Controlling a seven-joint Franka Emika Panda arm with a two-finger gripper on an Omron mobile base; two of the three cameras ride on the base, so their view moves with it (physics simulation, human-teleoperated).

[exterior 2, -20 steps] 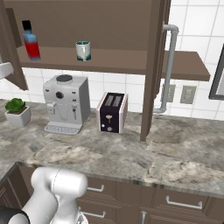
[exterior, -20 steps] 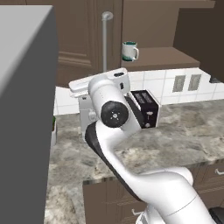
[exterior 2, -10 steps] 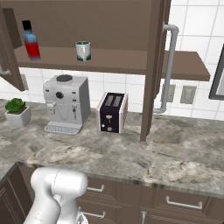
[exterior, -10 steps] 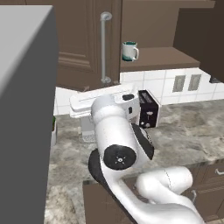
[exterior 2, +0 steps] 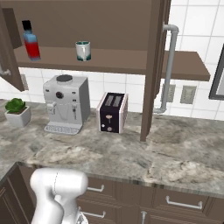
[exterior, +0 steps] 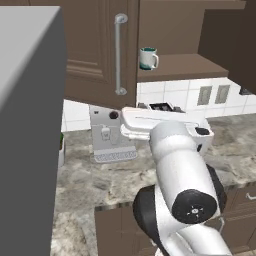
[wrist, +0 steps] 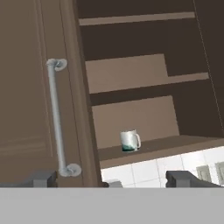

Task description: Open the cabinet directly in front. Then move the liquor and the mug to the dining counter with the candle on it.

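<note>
The cabinet (exterior 2: 87, 26) stands open, its doors swung out to both sides. On its lower shelf stand the blue liquor (exterior 2: 30, 41) at the left and the white mug (exterior 2: 83, 50) to its right. The mug (exterior: 148, 58) also shows beside the left door's bar handle (exterior: 119, 55). In the hand view my gripper (wrist: 113, 179) is open and holds nothing, its fingertips (wrist: 43, 178) set wide apart. It faces the mug (wrist: 130, 141) from a distance, with the door handle (wrist: 56, 118) on the left. The candle and the dining counter are out of view.
Under the cabinet, a marbled worktop (exterior 2: 131, 153) carries a grey coffee machine (exterior 2: 64, 103), a dark toaster (exterior 2: 113, 112) and a small potted plant (exterior 2: 17, 111). The right door (exterior 2: 153, 65) juts out over the worktop. A tall grey block (exterior: 30, 125) stands close on the left.
My gripper's jaws have spread wide. The arm has swung and come down in the left base view and now covers the toaster. Cabinet, liquor and mug have not moved.
</note>
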